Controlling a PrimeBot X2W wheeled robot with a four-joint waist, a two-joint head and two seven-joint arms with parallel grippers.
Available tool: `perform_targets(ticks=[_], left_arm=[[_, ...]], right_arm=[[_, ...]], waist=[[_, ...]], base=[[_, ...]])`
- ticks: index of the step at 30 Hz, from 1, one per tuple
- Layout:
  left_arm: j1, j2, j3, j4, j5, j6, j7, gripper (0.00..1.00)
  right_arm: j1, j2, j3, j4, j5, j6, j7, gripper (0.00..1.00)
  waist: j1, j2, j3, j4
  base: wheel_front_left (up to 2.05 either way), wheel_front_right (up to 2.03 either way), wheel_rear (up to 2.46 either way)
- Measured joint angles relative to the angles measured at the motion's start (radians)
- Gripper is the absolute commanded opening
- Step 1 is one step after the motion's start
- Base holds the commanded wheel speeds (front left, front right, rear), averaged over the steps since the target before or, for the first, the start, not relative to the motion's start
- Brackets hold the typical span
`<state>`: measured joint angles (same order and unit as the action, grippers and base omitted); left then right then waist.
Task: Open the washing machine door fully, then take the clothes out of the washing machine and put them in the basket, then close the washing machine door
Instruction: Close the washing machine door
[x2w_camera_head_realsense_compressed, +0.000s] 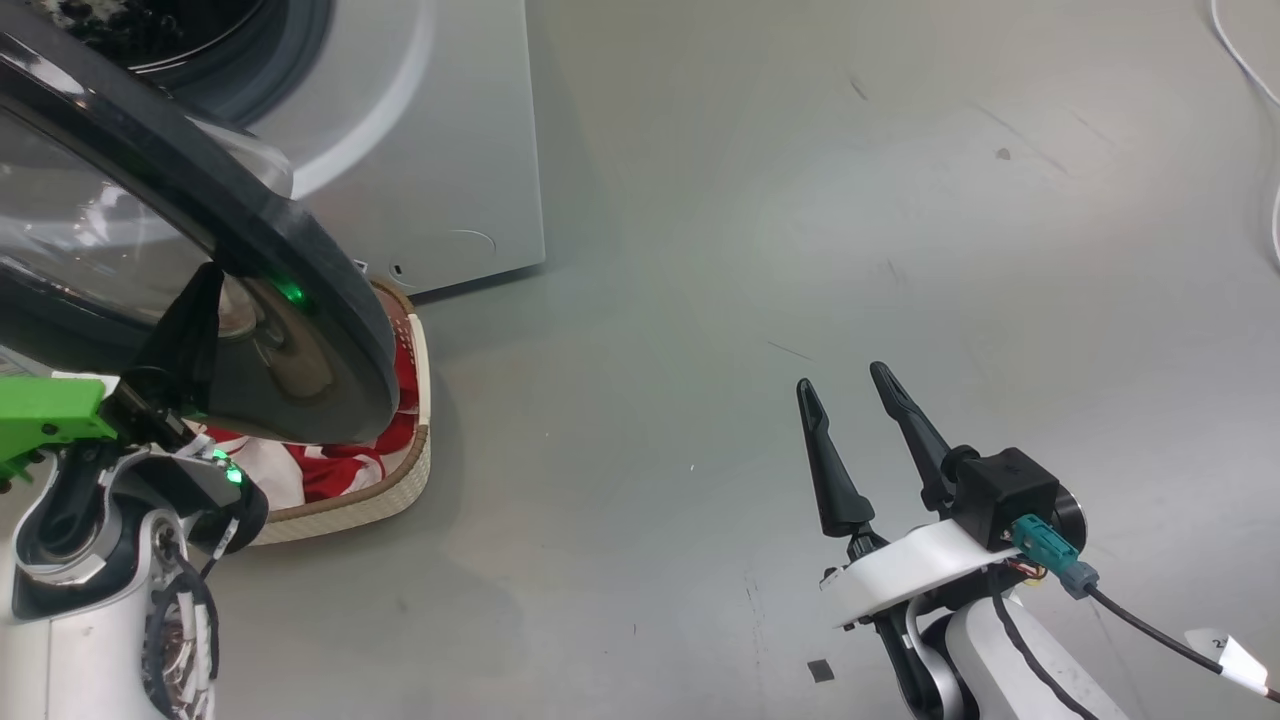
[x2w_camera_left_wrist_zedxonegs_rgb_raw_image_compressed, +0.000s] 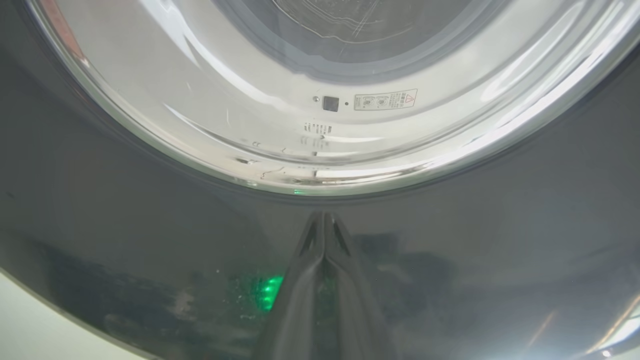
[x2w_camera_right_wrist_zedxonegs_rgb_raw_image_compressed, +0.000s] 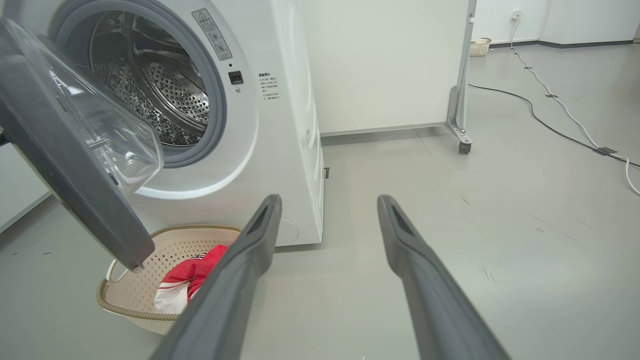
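Left gripper (x2w_camera_left_wrist_zedxonegs_rgb_raw_image_compressed: 324, 222) closed, nothing held between the fingers, tips set against the glossy dark rim of the washing machine door (x2w_camera_head_realsense_compressed: 300, 300), upper left of the head view. Right gripper (x2w_camera_head_realsense_compressed: 843, 378) spread wide and empty, lower right, well apart. Clothes (x2w_camera_right_wrist_zedxonegs_rgb_raw_image_compressed: 192, 272) are seen lying in the basket (x2w_camera_right_wrist_zedxonegs_rgb_raw_image_compressed: 165, 250) beneath the door. The drum of the washing machine (x2w_camera_right_wrist_zedxonegs_rgb_raw_image_compressed: 250, 150) appears emptied. Unloading is judged done; only shutting the door is left.

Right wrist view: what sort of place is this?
Probably a lab or test room, not a home laundry: the washer stands on a bare grey floor beside a wheeled panel, with cables taped down.
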<state>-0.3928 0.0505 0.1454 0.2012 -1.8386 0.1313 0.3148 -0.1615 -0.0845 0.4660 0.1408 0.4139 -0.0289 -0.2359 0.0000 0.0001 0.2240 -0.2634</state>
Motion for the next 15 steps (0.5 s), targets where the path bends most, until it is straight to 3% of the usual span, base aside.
perform_targets(ticks=[15], left_arm=[[-0.109, -0.005, -0.018, 0.057, 0.04, 0.0, -0.099, 0.0]], right_arm=[[-0.003, 0.007, -0.013, 0.004, 0.007, 0.0, -0.007, 1.0]], waist=[[0.0, 0.0, 0.023, -0.063]], base=[[0.0, 0.0, 0.0]])
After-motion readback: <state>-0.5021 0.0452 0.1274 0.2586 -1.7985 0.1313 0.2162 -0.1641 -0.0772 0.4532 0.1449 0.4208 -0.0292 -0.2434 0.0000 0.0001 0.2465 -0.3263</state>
